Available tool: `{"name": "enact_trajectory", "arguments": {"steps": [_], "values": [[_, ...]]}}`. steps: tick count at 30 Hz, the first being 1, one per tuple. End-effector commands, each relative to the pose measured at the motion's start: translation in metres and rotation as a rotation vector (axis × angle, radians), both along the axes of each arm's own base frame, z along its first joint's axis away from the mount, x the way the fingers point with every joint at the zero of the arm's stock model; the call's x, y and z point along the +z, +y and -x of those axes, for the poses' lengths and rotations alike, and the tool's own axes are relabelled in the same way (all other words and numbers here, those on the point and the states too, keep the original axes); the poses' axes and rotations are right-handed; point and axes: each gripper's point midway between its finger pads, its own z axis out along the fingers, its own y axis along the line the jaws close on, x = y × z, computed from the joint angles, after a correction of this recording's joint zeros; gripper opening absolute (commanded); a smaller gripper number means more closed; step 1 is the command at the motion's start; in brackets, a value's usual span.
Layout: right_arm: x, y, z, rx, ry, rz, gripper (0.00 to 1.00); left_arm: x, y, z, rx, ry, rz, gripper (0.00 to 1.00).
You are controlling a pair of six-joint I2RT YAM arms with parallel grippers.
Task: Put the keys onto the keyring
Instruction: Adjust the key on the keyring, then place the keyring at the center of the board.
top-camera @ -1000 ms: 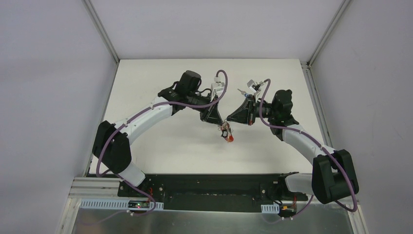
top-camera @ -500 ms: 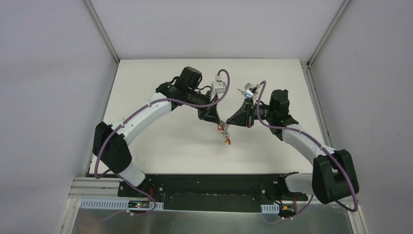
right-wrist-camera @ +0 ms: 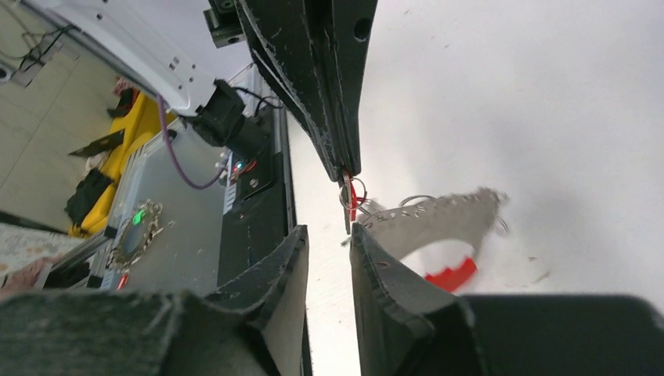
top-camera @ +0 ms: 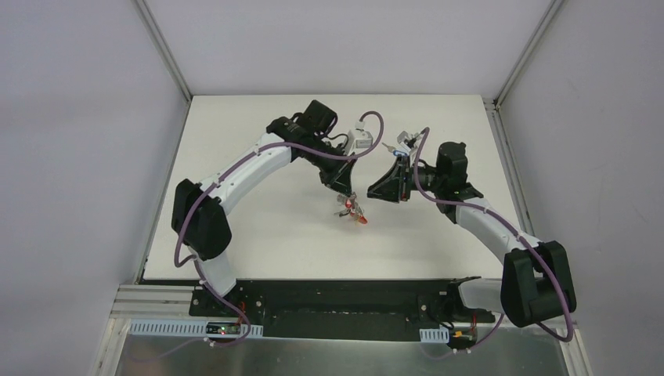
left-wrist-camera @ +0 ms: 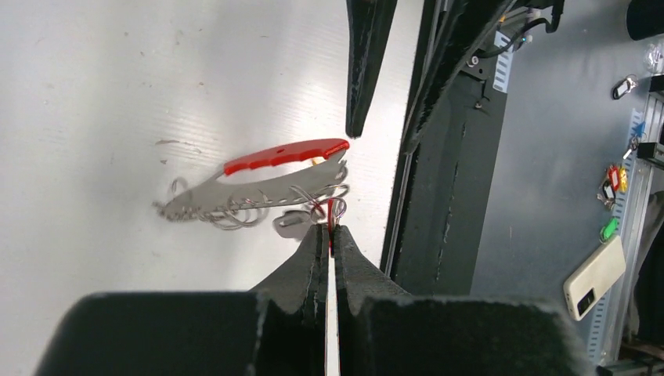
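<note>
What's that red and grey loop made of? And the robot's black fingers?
The keyring: its red half looks like smooth plastic, with even colour and a slight shine. Its grey half could be dull metal or plastic; its thin clips glint like steel wire. On the left gripper, the fingers look like matte black plastic with rough, grainy edges, maybe printed.

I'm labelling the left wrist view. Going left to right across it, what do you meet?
keyring → right gripper → black base rail → cream slab
</note>
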Motion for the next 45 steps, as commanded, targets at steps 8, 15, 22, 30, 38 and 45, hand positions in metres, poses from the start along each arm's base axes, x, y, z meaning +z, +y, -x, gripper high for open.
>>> {"name": "enact_trajectory", "arguments": {"steps": [8,15,22,30,38,45], "values": [[0.037,-0.035,-0.03,-0.153,-0.091,-0.023,0.42,0.023,-0.019,-0.047,0.047,-0.056,-0.033,0.0],[0.032,-0.053,-0.036,-0.213,-0.114,0.063,0.49,-0.033,-0.016,-0.022,0.057,0.077,-0.117,0.0],[0.022,-0.078,-0.035,-0.282,-0.122,0.13,0.53,-0.095,-0.031,0.031,-0.014,0.23,-0.21,0.0],[0.008,-0.098,-0.024,-0.331,-0.082,0.164,0.58,-0.133,-0.038,0.051,-0.013,0.288,-0.271,0.0],[0.002,-0.103,-0.025,-0.357,-0.069,0.18,0.64,-0.14,-0.024,0.053,-0.024,0.232,-0.296,0.29],[0.003,-0.108,-0.035,-0.389,-0.088,0.22,0.69,-0.109,0.001,0.041,-0.018,0.049,-0.326,0.55]]}}
